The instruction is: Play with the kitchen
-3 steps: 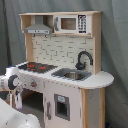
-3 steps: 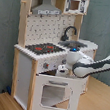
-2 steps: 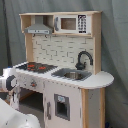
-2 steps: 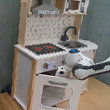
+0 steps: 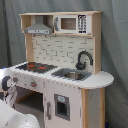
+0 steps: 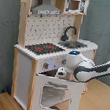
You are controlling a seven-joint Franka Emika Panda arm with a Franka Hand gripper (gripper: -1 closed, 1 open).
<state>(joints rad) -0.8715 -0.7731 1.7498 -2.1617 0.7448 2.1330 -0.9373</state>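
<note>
The kitchen point(image 5: 65, 55) point(image 6: 49, 35) is a tall toy unit of white panels and pale wood. It has a black-red hob point(image 5: 36, 66) point(image 6: 44, 48), a grey sink point(image 5: 74, 75) point(image 6: 75, 44), a black faucet point(image 5: 82, 59) point(image 6: 69, 32) and a range hood point(image 5: 39, 27) point(image 6: 47, 9). In the second exterior view my gripper point(image 6: 62, 72) is at the front panel under the hob, just above the oven door point(image 6: 55, 95). The door is swung outward at its right side. In the first exterior view the gripper point(image 5: 7, 85) shows at the left edge.
A toy microwave point(image 5: 70, 23) point(image 6: 74, 4) sits on the top shelf. My white arm point(image 6: 96, 70) reaches in from the second exterior view's right. A cupboard door point(image 5: 61, 106) lies below the sink. A grey curtain hangs behind the unit, which stands on a wooden floor point(image 6: 3, 104).
My gripper has moved toward the second exterior view's left, closer to the front panel above the oven door. In the first exterior view it sits about as high as before.
</note>
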